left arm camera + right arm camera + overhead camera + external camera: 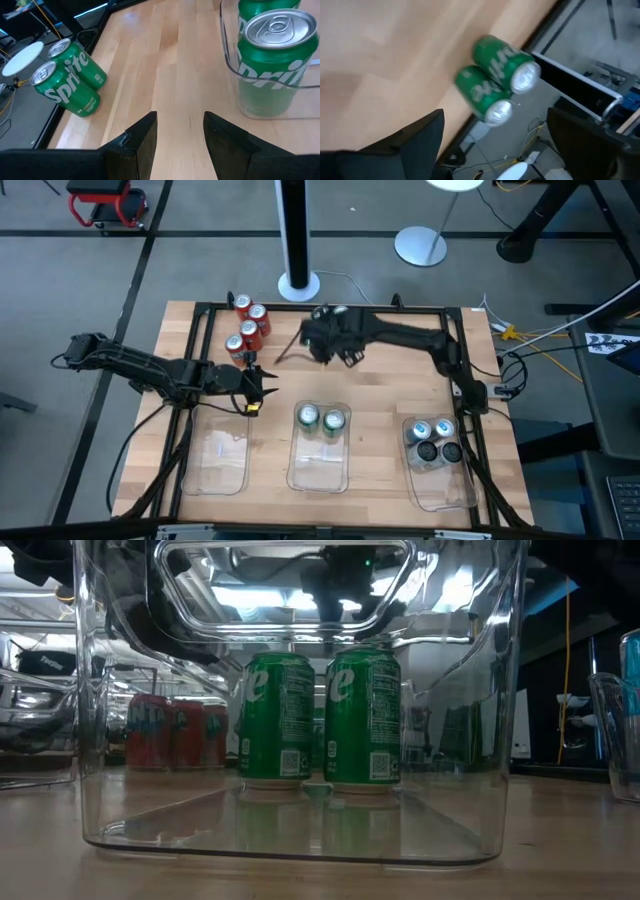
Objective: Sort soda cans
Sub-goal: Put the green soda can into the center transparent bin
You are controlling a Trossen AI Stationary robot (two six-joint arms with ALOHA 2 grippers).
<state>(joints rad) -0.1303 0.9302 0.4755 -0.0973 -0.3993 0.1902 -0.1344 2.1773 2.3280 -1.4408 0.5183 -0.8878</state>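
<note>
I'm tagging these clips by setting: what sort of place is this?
Probably a robotics lab or workshop, not a home: a wooden table boxed in a black frame, a lamp stand base and loose cables on the bare floor.

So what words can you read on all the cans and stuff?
"Sprite": on the two green cans standing close together on the wooden table.
"Sprite", partly cut off by the tray wall: on the green can in the clear plastic tray.
Red cans: white lettering, too blurred to read.
Small print and codes on the green cans in the low view: too small to read.
</note>
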